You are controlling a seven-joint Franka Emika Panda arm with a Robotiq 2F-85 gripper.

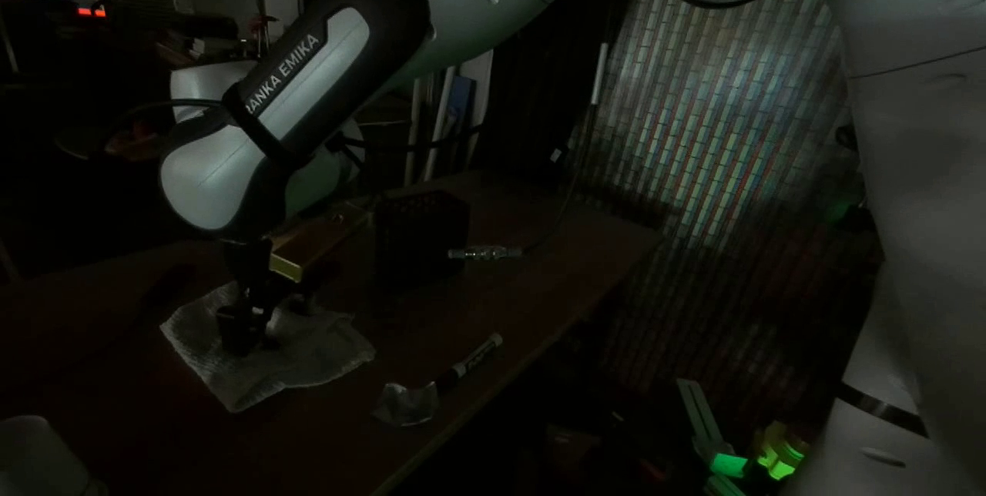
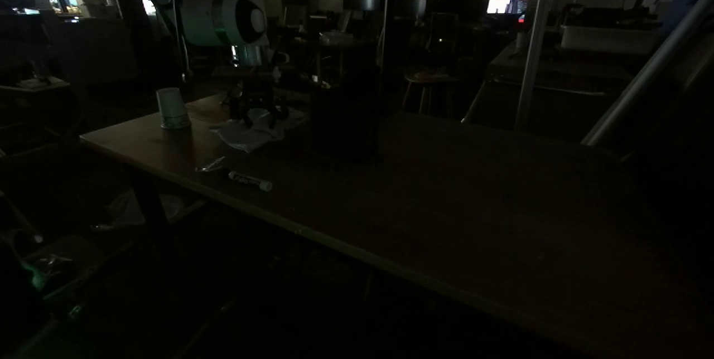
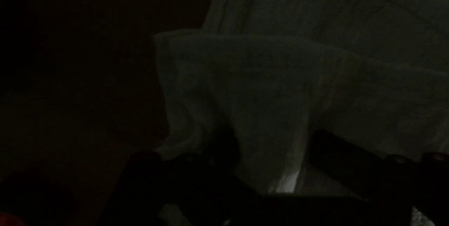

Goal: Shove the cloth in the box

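At the cloth (image 1: 304,357), grasping seems underway; the gripper (image 3: 272,145) is partly spread, nothing pinched. Pinching is needed before the box (image 1: 416,242) is approached

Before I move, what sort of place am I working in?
Probably a robotics lab or workshop, dimly lit, though I can't be sure. What points to it: the arm, a lit screen in the background and pale poles.

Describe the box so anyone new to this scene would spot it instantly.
On the table, find the pale, wrinkled cloth spread out. In both exterior views, the box stands right of it in the picture. It is the upright, nearly black, blocky container, unlike the pale cloth or the slim marker lying nearby.
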